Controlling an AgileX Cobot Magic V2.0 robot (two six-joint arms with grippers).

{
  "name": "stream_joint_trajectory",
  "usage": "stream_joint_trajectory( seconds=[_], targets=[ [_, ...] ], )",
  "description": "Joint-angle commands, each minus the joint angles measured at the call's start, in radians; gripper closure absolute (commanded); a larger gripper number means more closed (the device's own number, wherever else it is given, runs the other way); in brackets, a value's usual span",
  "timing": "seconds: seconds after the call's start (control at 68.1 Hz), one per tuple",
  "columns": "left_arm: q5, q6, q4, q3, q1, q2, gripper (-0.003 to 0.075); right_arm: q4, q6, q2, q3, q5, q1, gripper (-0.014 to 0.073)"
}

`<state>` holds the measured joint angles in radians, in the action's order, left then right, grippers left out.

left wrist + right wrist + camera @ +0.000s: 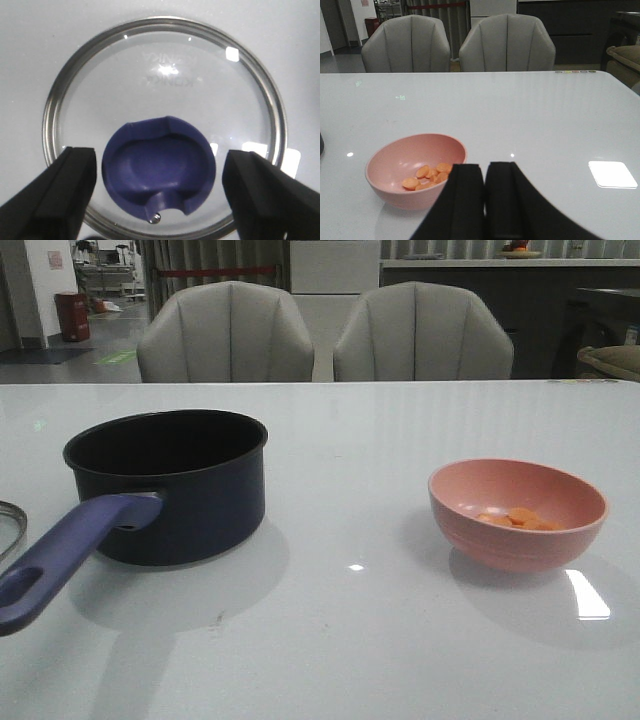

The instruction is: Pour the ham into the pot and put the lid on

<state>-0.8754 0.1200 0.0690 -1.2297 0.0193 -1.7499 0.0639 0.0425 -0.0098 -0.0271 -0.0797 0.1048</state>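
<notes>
Hanging straight over the lid (165, 130), the left fingers (62, 195) stand wide apart, one at each side of the blue knob (159, 167), and hold nothing; whether they touch the glass I cannot tell. The lid lies flat on the white worktop (360, 640), dome up, its metal rim ringing the knob, which sits between the two fingers. In the front view only a sliver of that rim shows at the left edge, just beside the end of the pot's handle (70, 555).

The pot (170, 485) stands upright and open-mouthed on the worktop, its inside dark. Its handle is its long axis and points out from the near wall toward the robot and to its left, the hole at the far end.

The right fingers (485, 200) are pressed together with only a thin slit between them and grip nothing. The bowl (415, 170) sits upright just ahead of them and toward the robot's left, apart from them. The ham (427, 175) lies in the bottom of the bowl as a loose cluster of orange pieces. Bowl and pot stand well apart on the worktop, the bowl to the robot's right. Two grey chairs (225, 330) stand behind the worktop's far edge.
</notes>
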Motion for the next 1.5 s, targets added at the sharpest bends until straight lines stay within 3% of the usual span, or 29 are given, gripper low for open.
stream_joint_trajectory(
  seconds=[0.0, 0.323, 0.617, 0.837, 1.263, 1.484],
  targets=[
    [0.007, -0.005, 0.002, -0.028, -0.026, 0.097, 0.0189, -0.012, -0.005, -0.02, 0.005, 0.08, -0.004, 0.0435],
    [0.087, -0.005, 0.002, 0.062, -0.133, 0.392, 0.019, -0.012, -0.005, -0.02, 0.005, 0.08, -0.004, 0.0435],
    [0.361, -0.005, -0.085, 0.313, -0.179, 0.747, 0.019, -0.012, -0.005, -0.02, 0.005, 0.08, -0.004, 0.0435],
    [0.579, -0.005, -0.105, 0.537, -0.286, 1.04, 0.019, -0.012, -0.005, -0.02, 0.005, 0.08, -0.004, 0.0435],
    [0.629, -0.005, -0.107, 0.821, -0.406, 1.438, 0.019, -0.012, -0.005, -0.02, 0.005, 0.08, -0.004, 0.0435],
    [0.615, -0.005, -0.105, 0.879, -0.415, 1.557, 0.019, -0.012, -0.006, -0.021, 0.005, 0.089, -0.004, 0.0435]
  ],
)
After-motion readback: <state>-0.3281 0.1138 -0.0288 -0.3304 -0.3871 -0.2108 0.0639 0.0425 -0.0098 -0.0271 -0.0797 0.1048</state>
